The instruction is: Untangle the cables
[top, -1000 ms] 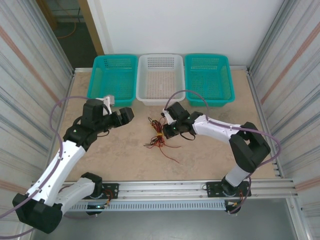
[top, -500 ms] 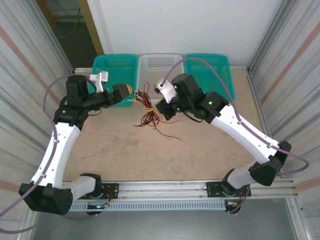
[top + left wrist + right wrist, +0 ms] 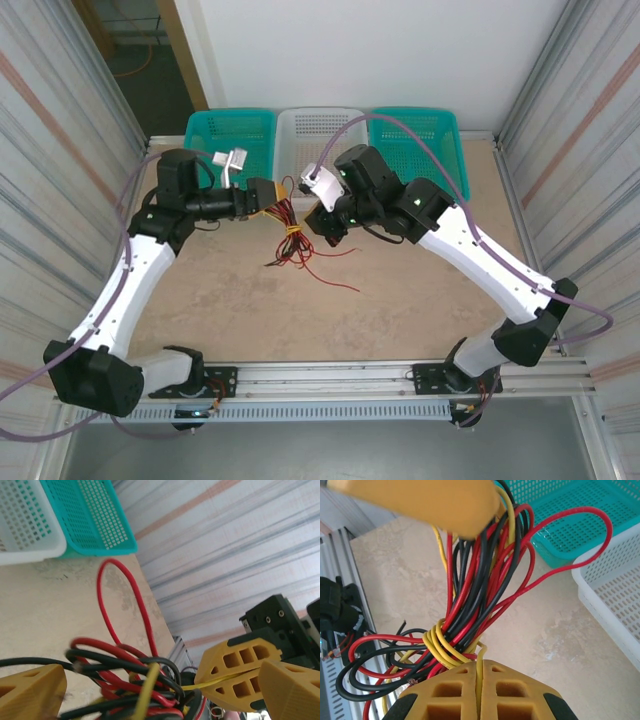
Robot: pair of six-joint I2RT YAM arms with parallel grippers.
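Note:
The cables [image 3: 291, 238] are a knot of red, black and pale yellow wires hanging above the table between both grippers, with loose ends hanging in the air above the tabletop. A pale yellow wire is wound round the cables [image 3: 470, 605]. My right gripper [image 3: 480, 692] is shut on the end of that yellow wire, and it stands just right of the bundle as my right gripper [image 3: 312, 216]. My left gripper [image 3: 162, 695] is open, its fingers wide apart with the cables [image 3: 125, 680] between them. My left gripper [image 3: 271, 195] meets the top of the bundle from the left.
Three baskets line the back of the table: a teal basket [image 3: 230, 150], a white basket [image 3: 320, 145] and another teal basket [image 3: 415, 150]. Corrugated walls stand at both sides. An aluminium rail [image 3: 330, 375] runs along the near edge.
The bundle lay on the table a second ago and now hangs lifted. Since half a second ago, my left gripper has moved right, closer to the bundle, and the bundle hangs slightly lower.

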